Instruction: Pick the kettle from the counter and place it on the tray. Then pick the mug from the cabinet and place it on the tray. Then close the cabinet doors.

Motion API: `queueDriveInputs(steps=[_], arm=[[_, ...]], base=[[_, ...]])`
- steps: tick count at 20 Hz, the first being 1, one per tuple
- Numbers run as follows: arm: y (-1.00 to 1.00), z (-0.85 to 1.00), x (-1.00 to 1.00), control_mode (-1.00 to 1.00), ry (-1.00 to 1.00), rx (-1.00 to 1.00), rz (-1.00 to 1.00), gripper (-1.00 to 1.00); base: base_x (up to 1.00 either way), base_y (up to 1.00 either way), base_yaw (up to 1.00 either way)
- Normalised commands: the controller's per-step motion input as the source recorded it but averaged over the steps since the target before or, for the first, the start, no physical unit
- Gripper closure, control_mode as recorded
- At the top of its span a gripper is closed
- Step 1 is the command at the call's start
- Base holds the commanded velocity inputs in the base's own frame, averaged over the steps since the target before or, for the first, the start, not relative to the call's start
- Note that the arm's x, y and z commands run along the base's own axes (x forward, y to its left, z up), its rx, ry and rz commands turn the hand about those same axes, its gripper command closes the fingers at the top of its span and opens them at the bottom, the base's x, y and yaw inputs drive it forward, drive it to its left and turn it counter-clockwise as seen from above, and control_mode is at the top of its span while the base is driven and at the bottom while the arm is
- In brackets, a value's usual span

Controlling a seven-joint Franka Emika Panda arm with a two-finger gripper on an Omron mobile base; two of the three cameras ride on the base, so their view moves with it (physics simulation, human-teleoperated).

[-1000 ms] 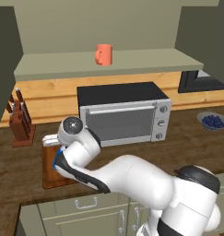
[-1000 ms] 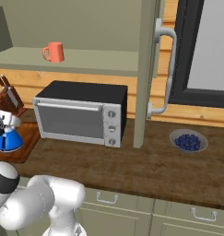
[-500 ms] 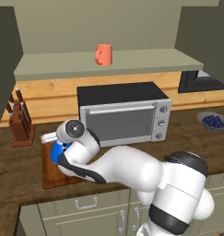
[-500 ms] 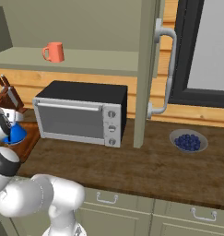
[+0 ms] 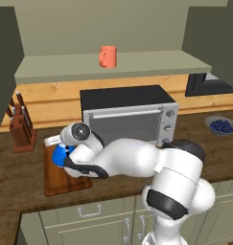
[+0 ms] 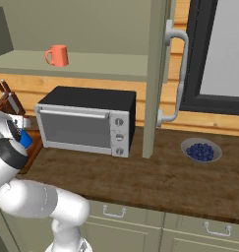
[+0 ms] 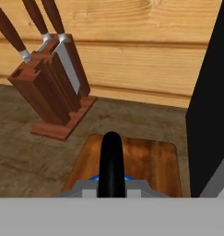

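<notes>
Kettle (image 5: 59,154) sits low over the tray (image 5: 60,184), gripper (image 7: 111,191) clamped tight on its black arched handle (image 7: 111,163). We can't tell whether the kettle base touches the board. In the hand view we see that handle rising right between the fingertips, a sliver of blue below it, the tray's wood running ahead of the tool, and the knife block (image 7: 51,90) ahead and to the left. From the left base view we get what the hand view lacks: the blue dome against the wrist, the microwave (image 5: 130,119) just to the tool's side, and the mug (image 5: 108,56) well above on the cabinet (image 5: 113,67) shelf. From the right base view we see the open cabinet door (image 6: 158,74) and the berry bowl (image 6: 201,150) far across the counter (image 6: 140,177).
</notes>
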Motion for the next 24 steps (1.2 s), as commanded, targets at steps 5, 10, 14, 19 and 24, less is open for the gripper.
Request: queueDriveInputs(steps=[5,10,14,19,24], arm=[[0.22,-0.09,0.25,-1.0,-0.02,0.0,-0.02,1.0],[0.27,-0.13,0.17,-1.0,-0.04,0.0,-0.09,1.0],[0.2,-0.19,0.08,-1.0,-0.07,0.0,-0.17,1.0],[0.15,-0.21,0.03,-1.0,-0.01,0.0,-0.17,1.0],[0.07,-0.17,0.06,-1.0,0.0,0.0,-0.12,1.0]], base=[[0.0,0.0,0.0],[0.0,0.0,0.0],[0.0,0.0,0.0],[0.0,0.0,0.0],[0.0,0.0,0.0]])
